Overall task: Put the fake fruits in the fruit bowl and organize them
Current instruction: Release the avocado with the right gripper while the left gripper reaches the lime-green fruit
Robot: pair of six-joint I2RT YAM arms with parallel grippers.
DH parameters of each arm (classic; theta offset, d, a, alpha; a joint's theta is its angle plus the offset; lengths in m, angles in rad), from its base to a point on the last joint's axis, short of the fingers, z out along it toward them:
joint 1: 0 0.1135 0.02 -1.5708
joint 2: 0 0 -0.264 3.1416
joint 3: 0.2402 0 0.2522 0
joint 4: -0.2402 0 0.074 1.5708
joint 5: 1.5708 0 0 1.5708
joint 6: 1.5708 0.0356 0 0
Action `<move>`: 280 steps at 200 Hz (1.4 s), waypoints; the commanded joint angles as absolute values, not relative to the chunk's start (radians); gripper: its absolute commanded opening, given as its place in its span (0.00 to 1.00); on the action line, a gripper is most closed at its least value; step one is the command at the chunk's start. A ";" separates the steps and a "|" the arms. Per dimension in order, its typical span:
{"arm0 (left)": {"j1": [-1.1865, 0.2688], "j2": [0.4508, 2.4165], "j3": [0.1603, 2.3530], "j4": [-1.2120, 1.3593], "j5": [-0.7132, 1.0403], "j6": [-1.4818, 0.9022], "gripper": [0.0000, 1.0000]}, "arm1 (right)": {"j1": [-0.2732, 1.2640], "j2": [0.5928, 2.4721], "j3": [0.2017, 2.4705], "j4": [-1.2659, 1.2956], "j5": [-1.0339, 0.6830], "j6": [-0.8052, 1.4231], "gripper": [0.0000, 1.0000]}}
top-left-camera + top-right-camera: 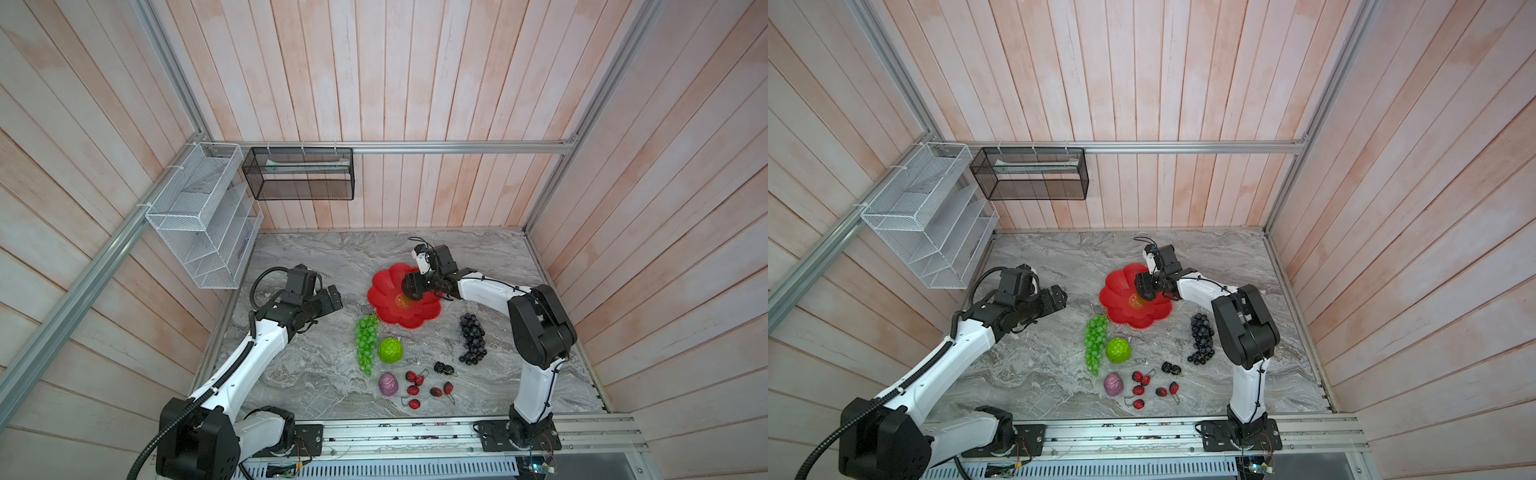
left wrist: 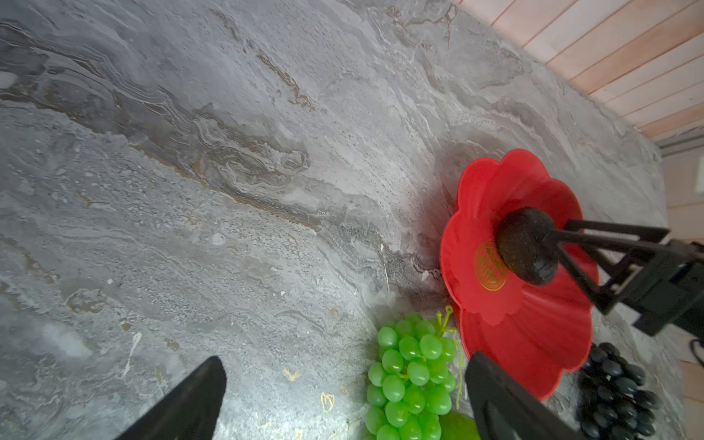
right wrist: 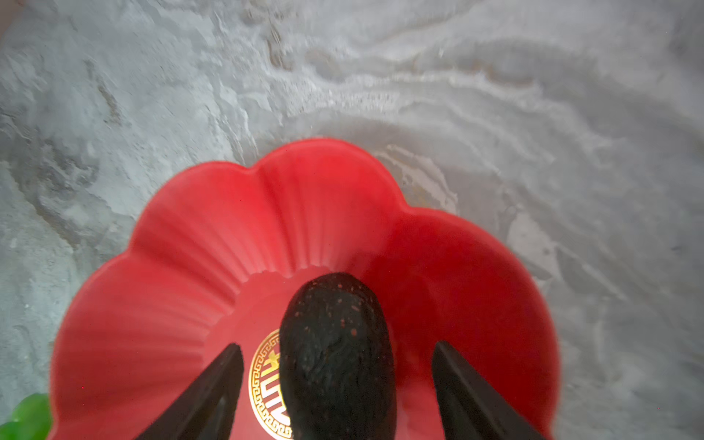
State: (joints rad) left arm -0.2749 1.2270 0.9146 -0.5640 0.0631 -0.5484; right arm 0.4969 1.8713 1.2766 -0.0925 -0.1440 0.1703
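Right end effector (image 3: 337,346) spread open either side of dark avocado-like oval (image 2: 527,247) in scalloped red plastic bowl (image 1: 384,286); left end effector (image 2: 346,362) wide open above marble tabletop (image 1: 311,257).

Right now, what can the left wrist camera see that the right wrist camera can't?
Only the left wrist view: the dark grapes, the green grapes berry by berry, and the open left end effector.
Only the right wrist view: clear gaps between the avocado and both fingers of the open right end effector. In its corner there is only a green blur.
Both: the bowl, its emblem, the avocado, the right end effector and the table.
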 commanded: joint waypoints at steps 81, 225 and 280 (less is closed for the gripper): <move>-0.613 1.440 1.162 -0.798 0.121 -0.433 0.91 | 0.503 1.450 0.931 -0.019 -0.135 0.196 0.79; -0.865 1.779 1.312 -0.921 0.063 -0.446 0.85 | 0.365 1.238 0.700 0.067 -0.158 0.224 0.81; -0.872 1.831 1.304 -0.879 0.092 -0.460 0.85 | 0.364 1.252 0.696 0.073 -0.179 0.223 0.81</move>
State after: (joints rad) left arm -0.8661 1.8145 1.2915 -0.8997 0.0738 -0.4561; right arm 0.3683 1.2507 0.7036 0.0391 -0.1558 0.2108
